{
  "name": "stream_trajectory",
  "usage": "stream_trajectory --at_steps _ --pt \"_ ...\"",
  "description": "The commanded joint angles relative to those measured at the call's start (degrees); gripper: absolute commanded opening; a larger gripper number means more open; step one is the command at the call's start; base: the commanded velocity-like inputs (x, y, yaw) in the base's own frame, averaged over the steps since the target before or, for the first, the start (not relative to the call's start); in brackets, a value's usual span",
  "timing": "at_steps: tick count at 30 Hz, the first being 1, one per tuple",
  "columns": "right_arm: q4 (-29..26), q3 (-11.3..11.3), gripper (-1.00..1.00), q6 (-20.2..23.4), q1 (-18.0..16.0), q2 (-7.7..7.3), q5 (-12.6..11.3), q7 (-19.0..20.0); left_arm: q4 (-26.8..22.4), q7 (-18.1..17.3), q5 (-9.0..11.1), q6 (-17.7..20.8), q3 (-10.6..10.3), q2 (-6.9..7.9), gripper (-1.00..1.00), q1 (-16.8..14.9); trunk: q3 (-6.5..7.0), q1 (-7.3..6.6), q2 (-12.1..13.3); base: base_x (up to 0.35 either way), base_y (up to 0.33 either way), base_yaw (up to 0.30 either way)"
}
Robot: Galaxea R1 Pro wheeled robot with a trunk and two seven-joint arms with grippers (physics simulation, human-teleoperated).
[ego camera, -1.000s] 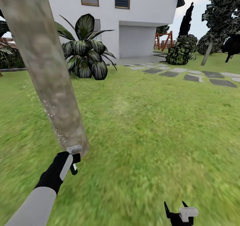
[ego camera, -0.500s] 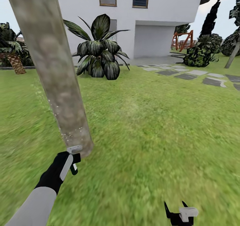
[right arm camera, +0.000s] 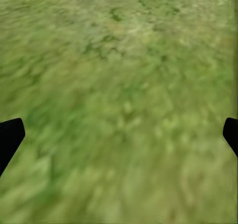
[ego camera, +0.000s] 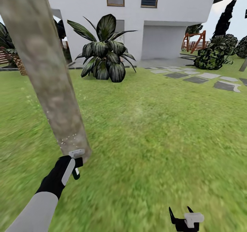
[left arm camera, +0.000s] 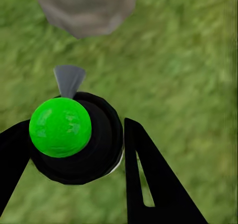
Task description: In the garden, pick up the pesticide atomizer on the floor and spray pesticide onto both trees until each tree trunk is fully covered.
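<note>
The pesticide atomizer is gripped between the fingers of the left gripper, its grey nozzle aimed at the foot of the near tree trunk; the spray would best be swept slowly up the trunk, with the nozzle kept close and square to the bark. The trunk is a thick, mottled grey-beige column flecked with pale droplets near its base, above blurred lawn. The right gripper is spread wide and empty over grass.

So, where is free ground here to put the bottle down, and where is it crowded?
Free: the open lawn between the tree trunk, the stepping stones and the right gripper. Crowded: at the trunk's base, where the left gripper holds the atomizer, and around the broad-leaved plant by the house.
</note>
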Motion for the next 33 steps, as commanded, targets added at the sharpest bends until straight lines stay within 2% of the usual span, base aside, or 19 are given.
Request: stream_trajectory --at_steps 1,14,33 --pt "0.0 0.0 1.00 0.0 0.0 0.00 0.0 0.0 0.0 0.0 0.0 0.0 0.0 0.00 -1.00 0.0 0.00 0.00 0.0 0.142 -0.263 0.040" --pt "0.0 0.0 1.00 0.0 0.0 0.00 0.0 0.0 0.0 0.0 0.0 0.0 0.0 0.00 -1.00 0.0 0.00 0.00 0.0 0.131 -0.263 0.254" --pt "0.0 0.0 1.00 0.0 0.0 0.00 0.0 0.0 0.0 0.1 -0.1 -0.1 0.0 -0.01 -1.00 0.0 0.00 0.00 0.0 -0.027 -0.271 0.277"
